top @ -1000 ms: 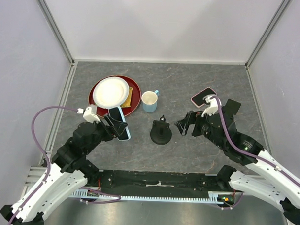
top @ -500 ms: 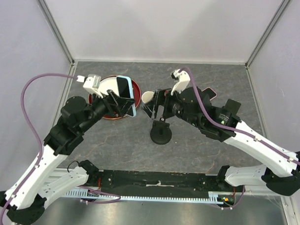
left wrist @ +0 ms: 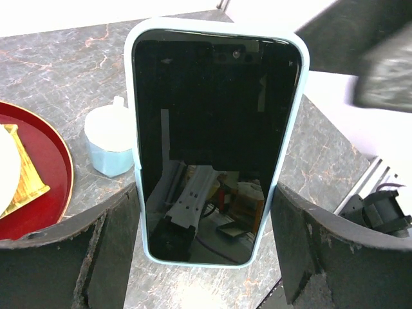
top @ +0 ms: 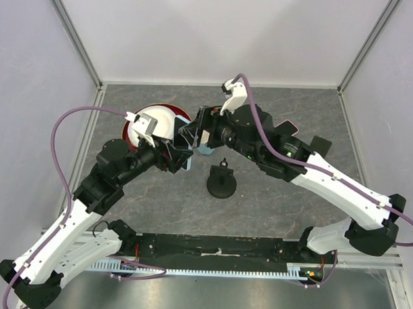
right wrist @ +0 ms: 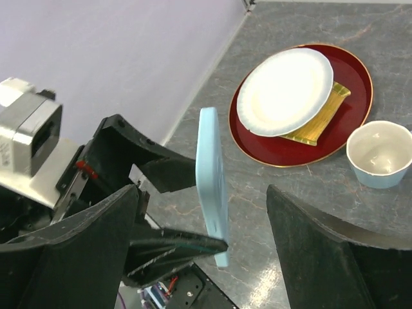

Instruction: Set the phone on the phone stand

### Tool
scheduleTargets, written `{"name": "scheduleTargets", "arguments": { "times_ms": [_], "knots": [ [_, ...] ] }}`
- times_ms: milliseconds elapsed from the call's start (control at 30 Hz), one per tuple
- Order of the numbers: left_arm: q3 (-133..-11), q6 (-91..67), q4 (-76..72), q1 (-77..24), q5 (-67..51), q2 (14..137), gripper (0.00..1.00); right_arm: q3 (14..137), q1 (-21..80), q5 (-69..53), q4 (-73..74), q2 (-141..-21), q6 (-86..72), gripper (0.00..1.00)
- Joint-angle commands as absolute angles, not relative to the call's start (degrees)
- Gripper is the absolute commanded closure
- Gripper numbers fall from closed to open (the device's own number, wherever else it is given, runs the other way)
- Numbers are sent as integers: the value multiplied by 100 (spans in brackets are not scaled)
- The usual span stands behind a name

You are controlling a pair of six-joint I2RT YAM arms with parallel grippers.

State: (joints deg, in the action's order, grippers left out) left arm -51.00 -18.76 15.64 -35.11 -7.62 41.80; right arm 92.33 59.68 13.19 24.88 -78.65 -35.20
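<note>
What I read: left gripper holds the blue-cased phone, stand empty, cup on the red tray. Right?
Cup stands on the table beside the tray, not on it; the left wrist view shows a gap. Left gripper does hold the phone, and the stand is empty.

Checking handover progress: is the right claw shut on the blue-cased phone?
No, the phone stands edge-on between the right claw's spread fingers, with a clear gap on each side.

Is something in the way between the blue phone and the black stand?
Nothing visible is. The phone, held in the left gripper, has only bare table between it and the phone stand. The cup sits off to the side, and the open right gripper hovers beside the phone.
</note>
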Motion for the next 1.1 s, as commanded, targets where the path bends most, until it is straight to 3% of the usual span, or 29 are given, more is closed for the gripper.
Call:
{"name": "scheduleTargets", "arguments": {
  "times_ms": [0, 300, 467, 567, 667, 733, 800, 833, 1000, 1067],
  "knots": [
    [-4826, -1406, 423, -3524, -1186, 3894, 98, 9308, 5977, 1389, 2189, -8050, -3454, 17],
    [-4562, -1292, 431, -3524, -1108, 3744, 98, 8860, 5985, 1257, 1758, -8288, -3480, 46],
    [-4553, -1274, 448, -3524, -1151, 3779, 98, 8588, 5977, 1116, 1538, -8288, -3533, 48],
    [-4561, -1301, 448, -3524, -1256, 3823, 98, 8456, 5977, 1160, 1477, -8236, -3507, 58],
    [-4562, -1380, 431, -3524, -1353, 3806, 98, 8306, 5977, 1213, 1380, -8148, -3533, 89],
    [-4596, -1406, 422, -3524, -1502, 3841, 98, 8201, 5977, 1213, 1223, -8025, -3586, 100],
    [-4658, -1459, 474, -3524, -1765, 3911, 87, 8008, 5977, 1283, 1108, -7902, -3595, 100],
    [-4684, -1520, 475, -3524, -1880, 3902, 69, 7929, 5985, 1327, 994, -7762, -3586, 100],
    [-4632, -1494, 325, -3524, -2802, 3780, 27, 7191, 5985, 1625, 581, -7138, -3437, 100],
    [-4597, -1485, 238, -3524, -2961, 3700, 24, 6918, 5977, 1678, 528, -6804, -3314, 100]
  ]
}}
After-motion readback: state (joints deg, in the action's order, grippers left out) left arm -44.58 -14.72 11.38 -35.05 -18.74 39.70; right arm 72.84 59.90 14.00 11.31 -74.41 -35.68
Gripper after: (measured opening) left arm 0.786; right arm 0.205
